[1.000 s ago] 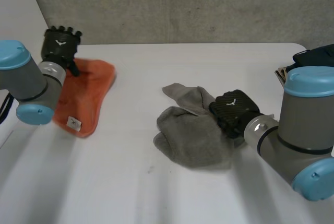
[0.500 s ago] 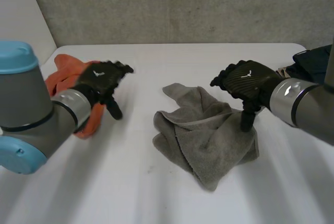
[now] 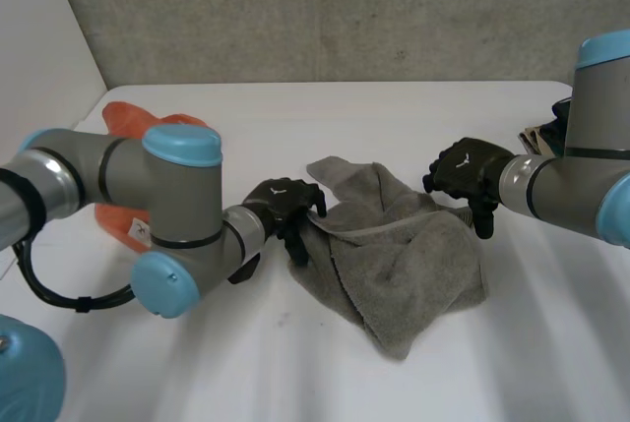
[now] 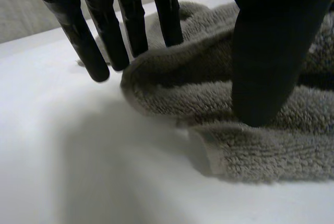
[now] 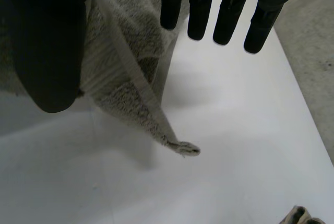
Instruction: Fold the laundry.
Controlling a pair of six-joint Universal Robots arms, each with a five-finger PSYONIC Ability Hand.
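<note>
A crumpled grey towel (image 3: pixel 394 255) lies mid-table. My left hand (image 3: pixel 285 208) is at its left edge. In the left wrist view the straight fingers (image 4: pixel 104 31) reach down at a rolled fold of the towel (image 4: pixel 182 83) and the thumb (image 4: pixel 266 51) stands over the cloth on the other side, apart from the fingers; the hand is open. My right hand (image 3: pixel 468 174) hovers over the towel's far right part. Its fingers (image 5: pixel 229 10) are straight, its thumb (image 5: pixel 49 51) spread wide, with the towel (image 5: pixel 125 72) and a loose corner (image 5: pixel 182 148) beneath.
An orange cloth (image 3: pixel 123 119) with a white label lies at the far left, partly behind my left arm (image 3: pixel 177 215). Dark items (image 3: pixel 551 127) sit at the table's right edge. The white table (image 3: pixel 295 363) runs bare towards the front.
My left hand swung from the orange cloth over to the towel's left edge. My right hand let go of the towel, opened and moved to its far right; the towel spread wider.
</note>
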